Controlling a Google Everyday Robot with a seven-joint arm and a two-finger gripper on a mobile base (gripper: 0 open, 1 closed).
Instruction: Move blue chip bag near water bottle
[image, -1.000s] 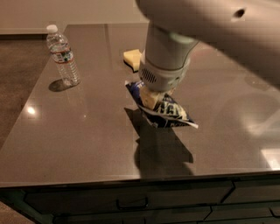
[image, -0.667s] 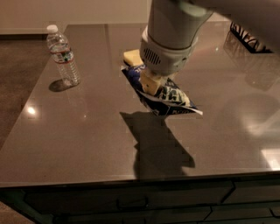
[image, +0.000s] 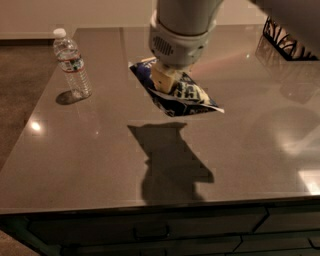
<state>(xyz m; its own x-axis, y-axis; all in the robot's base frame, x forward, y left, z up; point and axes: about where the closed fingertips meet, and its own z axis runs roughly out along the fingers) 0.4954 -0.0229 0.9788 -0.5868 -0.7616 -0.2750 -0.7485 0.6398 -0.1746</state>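
Note:
The blue chip bag (image: 182, 95) is dark navy with white lettering and hangs in the air above the middle of the table, tilted with one corner pointing right. My gripper (image: 164, 80) comes down from the grey arm at the top and is shut on the bag's upper middle. The bag's shadow lies on the tabletop well below it. The water bottle (image: 72, 65), clear with a white cap and a red label band, stands upright near the table's far left edge, well left of the bag.
The dark glossy table (image: 100, 160) has its front edge near the bottom with drawers below it. A black wire rack (image: 287, 42) stands at the far right corner. Bright light reflections show at the right edge and front left.
My gripper has lifted the chip bag higher off the table. The bag's shadow has dropped further away below it. The pale yellow sponge behind the bag is now almost hidden. The bottle has not moved.

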